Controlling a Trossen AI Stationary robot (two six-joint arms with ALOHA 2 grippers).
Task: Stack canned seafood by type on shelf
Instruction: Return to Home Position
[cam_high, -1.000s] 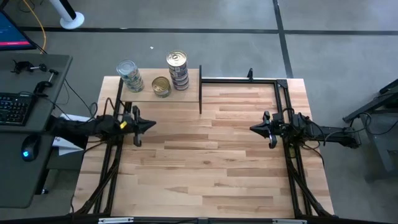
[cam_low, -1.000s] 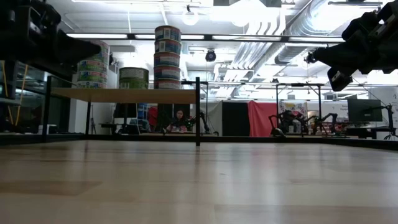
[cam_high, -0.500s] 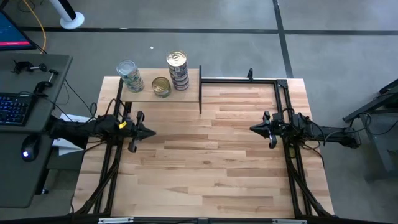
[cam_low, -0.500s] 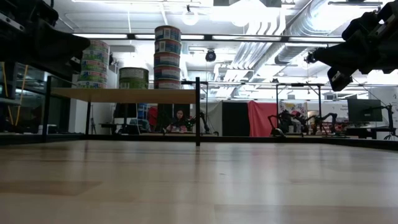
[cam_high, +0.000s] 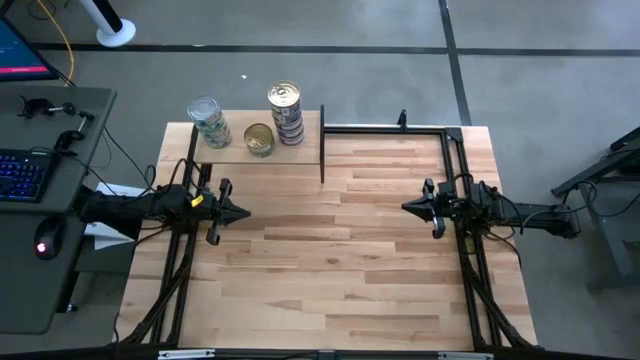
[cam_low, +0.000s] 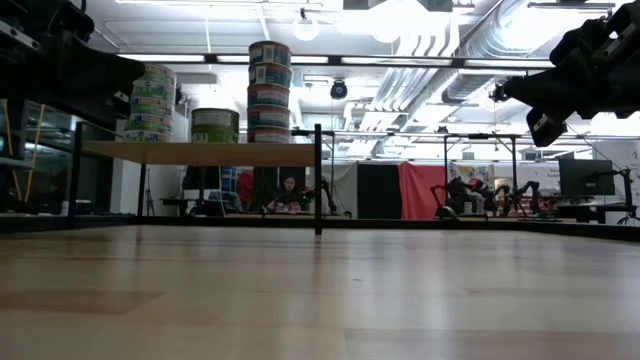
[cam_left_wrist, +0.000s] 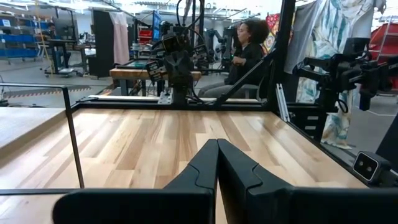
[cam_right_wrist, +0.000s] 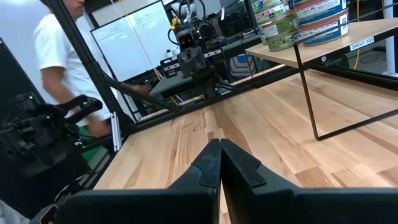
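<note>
While the tins (cam_high: 285, 112) sit on the shelf (cam_high: 300, 152), both closed, empty end effectors (cam_high: 238, 211) (cam_high: 408, 207) hover well apart.

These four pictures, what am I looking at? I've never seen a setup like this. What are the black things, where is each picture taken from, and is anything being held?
The black things are two robot arms at a wooden table. One picture looks straight down: the left gripper and right gripper hover over the table's two sides, fingers shut, holding nothing. Another looks level across the tabletop. The last two come from cameras on each wrist, looking past that arm's own closed fingers toward the opposite arm. At the table's far left corner stands a small shelf carrying the canned seafood in three stacks: a tall one, a shorter one and a low one. People show in the room behind.
</note>
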